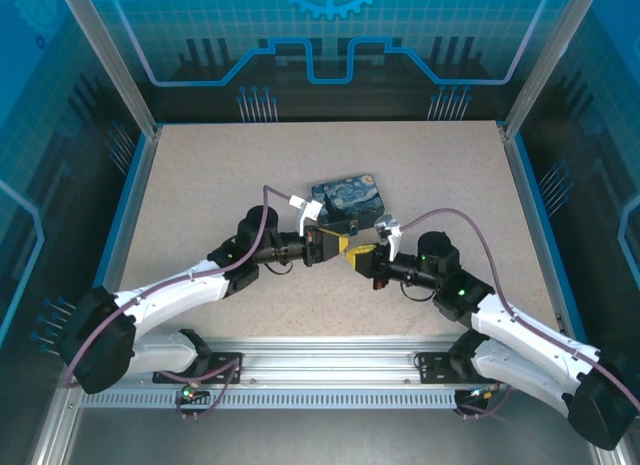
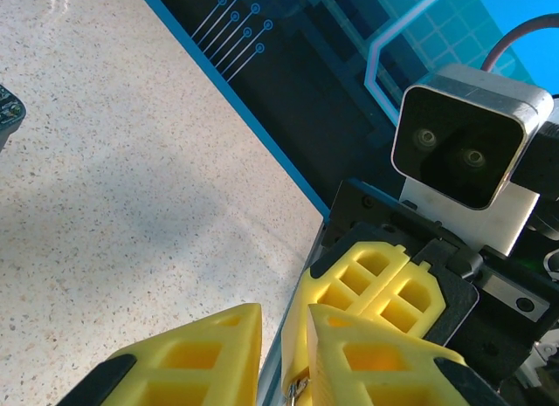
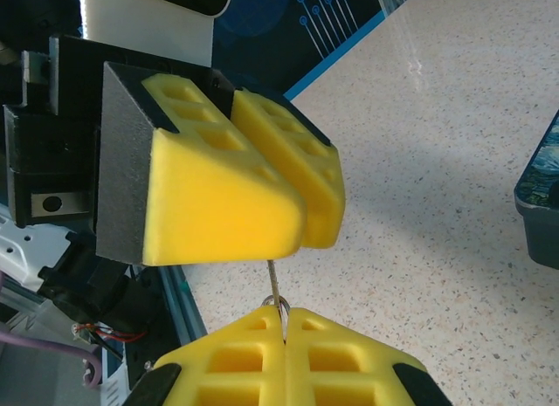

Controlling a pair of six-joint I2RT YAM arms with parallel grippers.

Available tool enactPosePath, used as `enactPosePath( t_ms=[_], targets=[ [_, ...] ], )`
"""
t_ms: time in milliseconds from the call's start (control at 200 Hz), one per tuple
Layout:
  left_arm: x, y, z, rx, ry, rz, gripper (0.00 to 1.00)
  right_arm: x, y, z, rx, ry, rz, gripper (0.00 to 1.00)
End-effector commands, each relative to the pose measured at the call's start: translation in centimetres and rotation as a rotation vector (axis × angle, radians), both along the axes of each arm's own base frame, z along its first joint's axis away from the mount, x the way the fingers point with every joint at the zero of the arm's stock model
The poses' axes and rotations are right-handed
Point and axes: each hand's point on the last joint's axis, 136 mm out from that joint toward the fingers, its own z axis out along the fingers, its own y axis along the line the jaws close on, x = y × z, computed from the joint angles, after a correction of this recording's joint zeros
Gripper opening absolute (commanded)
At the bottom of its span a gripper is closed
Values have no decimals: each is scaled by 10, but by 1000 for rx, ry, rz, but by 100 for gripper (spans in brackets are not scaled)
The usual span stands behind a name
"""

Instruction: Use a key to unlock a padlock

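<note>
My two grippers meet tip to tip above the table, just in front of the painted tin. My right gripper (image 3: pixel 286 317) (image 1: pixel 360 256) is shut on the key (image 3: pixel 275 284), a thin grey blade with a small ring at the pads. The blade points up and disappears under the left arm's yellow fingers (image 3: pixel 227 188). My left gripper (image 2: pixel 284 312) (image 1: pixel 334 247) shows a narrow gap between its fingers. A small metal bit (image 2: pixel 301 390) glints low in that gap, in front of the right arm's yellow fingers (image 2: pixel 376 275). The padlock shows at the tin's front edge.
The blue-and-yellow painted tin (image 1: pixel 350 203) (image 3: pixel 541 205) lies on the speckled table just behind the grippers. A blue rail (image 1: pixel 130 205) and glass walls edge the table. Bare tabletop (image 1: pixel 250 165) spreads to the left, right and back.
</note>
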Motion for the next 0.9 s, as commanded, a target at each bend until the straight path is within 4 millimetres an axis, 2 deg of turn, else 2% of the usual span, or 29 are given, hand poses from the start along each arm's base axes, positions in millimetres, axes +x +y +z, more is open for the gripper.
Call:
enactPosePath(
  t_ms=[0, 275, 475, 680, 780, 895],
  targets=[
    [-2, -5, 8, -6, -19, -27, 22, 2, 4, 17, 36, -40, -6, 0],
    [-3, -7, 8, -7, -17, -35, 21, 7, 3, 15, 23, -25, -31, 0],
    [-4, -8, 9, -10, -21, -46, 13, 9, 3, 13, 29, -15, -39, 0],
    [-5, -9, 9, -7, -23, -48, 13, 10, 3, 15, 35, -14, -44, 0],
    [-5, -9, 7, -3, -24, -49, 18, 10, 2, 15, 38, -9, -47, 0],
    [-5, -9, 7, 0, -22, -51, 18, 11, 2, 15, 40, -8, -50, 0]
  ],
)
